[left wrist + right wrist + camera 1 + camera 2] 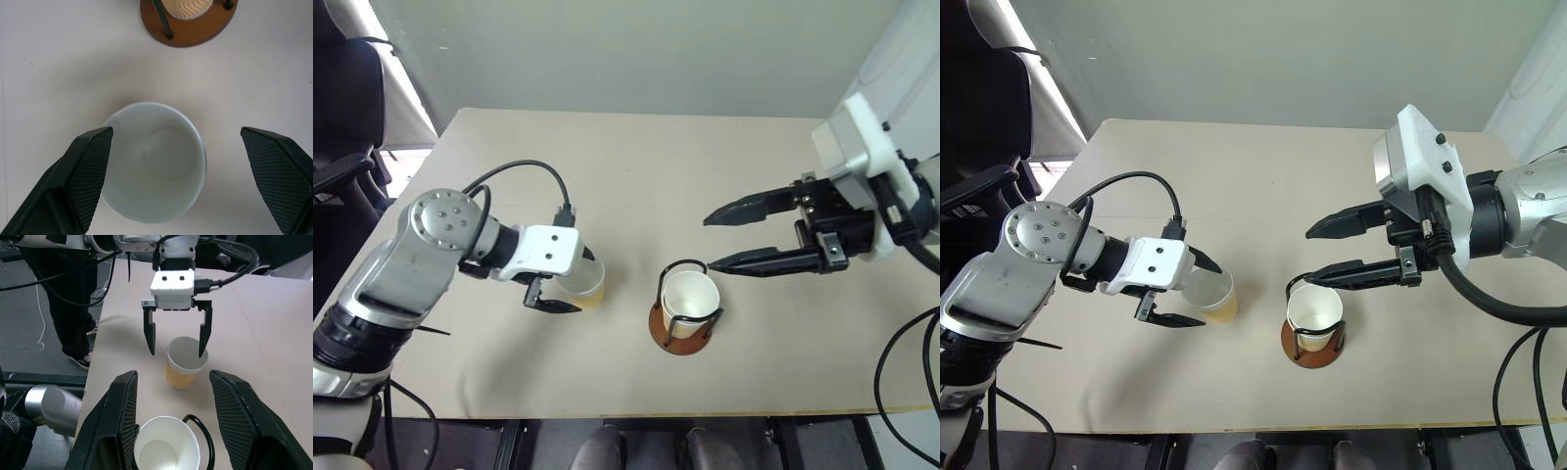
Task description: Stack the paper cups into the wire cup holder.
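Head views: a beige rectangular tabletop (pixel 636 186) is filling the middle of the frame, its near edge running along the bottom and its far edge meeting a pale wall at the top. The upper half of the table is lying bare. A tan-yellow tapered paper cup with white inside (pixel 584 283) is standing upright at lower centre-left. The left gripper (pixel 570 282) is hanging over it with black fingers spread wide, one either side of the rim, gripping nothing. Just right of it, apart, the wire cup holder with a round reddish-brown base and black wire loops (pixel 677 331) is sitting near the front edge, with a second paper cup (pixel 690 297) standing inside it. The right gripper (pixel 707 242) is reaching in from the right edge, fingers parted and empty, the lower fingertip sitting just above the holder's rim.

Left wrist view: both black fingers (pixel 83 176) are showing far apart at the lower corners, the free cup's white rim sitting between them, closer to one. The holder's brown base is peeking in at the top edge, a strip of bare table between.

Right wrist view: two black fingers (pixel 120 421) are flanking the cup in the holder at the bottom centre; the free cup and left gripper are sitting mid-frame; the table's side edge is running down the left, with a person's dark trouser legs (pixel 73 308) beyond it.
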`<action>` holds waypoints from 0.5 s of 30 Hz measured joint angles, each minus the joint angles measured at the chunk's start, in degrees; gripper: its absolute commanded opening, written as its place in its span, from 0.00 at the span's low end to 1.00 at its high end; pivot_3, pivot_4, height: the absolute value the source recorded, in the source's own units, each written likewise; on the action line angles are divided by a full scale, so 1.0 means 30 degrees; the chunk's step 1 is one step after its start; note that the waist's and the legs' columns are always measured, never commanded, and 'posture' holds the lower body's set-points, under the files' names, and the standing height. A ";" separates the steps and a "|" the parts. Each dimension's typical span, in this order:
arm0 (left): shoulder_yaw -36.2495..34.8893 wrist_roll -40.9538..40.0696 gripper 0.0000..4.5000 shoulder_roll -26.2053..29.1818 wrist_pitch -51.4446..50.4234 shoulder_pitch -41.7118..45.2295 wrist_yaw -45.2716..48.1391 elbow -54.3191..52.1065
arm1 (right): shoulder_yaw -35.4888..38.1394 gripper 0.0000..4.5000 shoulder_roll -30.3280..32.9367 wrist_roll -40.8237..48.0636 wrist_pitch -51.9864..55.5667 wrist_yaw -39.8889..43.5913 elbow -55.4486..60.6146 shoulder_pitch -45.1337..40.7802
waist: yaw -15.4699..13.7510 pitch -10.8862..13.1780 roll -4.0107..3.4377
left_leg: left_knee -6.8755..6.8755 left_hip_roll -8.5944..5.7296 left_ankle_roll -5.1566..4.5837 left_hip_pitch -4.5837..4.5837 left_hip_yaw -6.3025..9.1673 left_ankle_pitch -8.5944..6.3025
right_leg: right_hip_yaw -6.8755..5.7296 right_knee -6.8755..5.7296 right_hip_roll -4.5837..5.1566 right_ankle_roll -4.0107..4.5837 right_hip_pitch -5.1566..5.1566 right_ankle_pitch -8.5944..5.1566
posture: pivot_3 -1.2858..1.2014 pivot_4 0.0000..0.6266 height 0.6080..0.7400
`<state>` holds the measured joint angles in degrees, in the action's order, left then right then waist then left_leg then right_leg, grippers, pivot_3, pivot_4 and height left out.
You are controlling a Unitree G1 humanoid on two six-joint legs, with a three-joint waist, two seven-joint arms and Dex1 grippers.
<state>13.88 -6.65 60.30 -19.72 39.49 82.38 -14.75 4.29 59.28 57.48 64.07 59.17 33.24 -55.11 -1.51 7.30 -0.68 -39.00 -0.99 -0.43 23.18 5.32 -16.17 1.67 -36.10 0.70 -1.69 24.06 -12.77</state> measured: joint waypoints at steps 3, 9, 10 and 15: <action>0.0044 0.0323 1.00 0.0000 0.0343 -0.0002 -0.0001 0.0218 | -0.0001 0.51 0.0025 0.0089 -0.0084 -0.0078 0.0004 0.0049 | 0.0000 0.0000 0.0000 | 0.0000 0.0000 0.0000 0.0000 0.0000 0.0000 | 0.0000 -0.0001 0.0000 0.0000 0.0000 0.0000 | 0.52 0.24 1.00; 0.0225 0.1002 1.00 -0.0001 0.1076 -0.0261 0.0002 0.0823 | -0.0005 0.51 0.0218 0.0079 -0.0331 -0.0171 -0.0002 0.0116 | 0.0000 0.0000 0.0000 | 0.0000 0.0000 -0.0001 0.0001 0.0000 -0.0001 | -0.0001 0.0000 0.0000 0.0000 0.0002 0.0000 | 0.52 0.24 1.00; 0.0225 0.1076 1.00 -0.0001 0.1127 -0.0303 0.0010 0.0843 | -0.0008 0.51 0.0233 0.0073 -0.0351 -0.0179 -0.0003 0.0117 | 0.0000 0.0000 0.0001 | 0.0000 0.0000 -0.0002 0.0000 0.0000 -0.0001 | -0.0001 -0.0001 0.0001 0.0000 0.0001 0.0000 | 0.52 0.24 1.00; 0.0245 0.1206 1.00 -0.0047 0.1482 -0.0513 0.0042 0.0937 | -0.0017 0.51 0.0354 0.0049 -0.0393 -0.0255 0.0000 0.0127 | 0.0000 0.0000 0.0000 | -0.0001 0.0000 -0.0002 0.0000 0.0000 -0.0001 | -0.0001 -0.0003 0.0001 0.0000 0.0001 0.0000 | 0.52 0.24 1.00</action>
<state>14.62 -3.03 60.16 -15.27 37.96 82.51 -11.94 4.24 60.34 57.63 62.89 58.40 33.24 -54.74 -1.51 7.30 -0.68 -39.00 -0.99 -0.43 23.18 5.32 -16.18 1.67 -36.11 0.70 -1.69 24.06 -12.77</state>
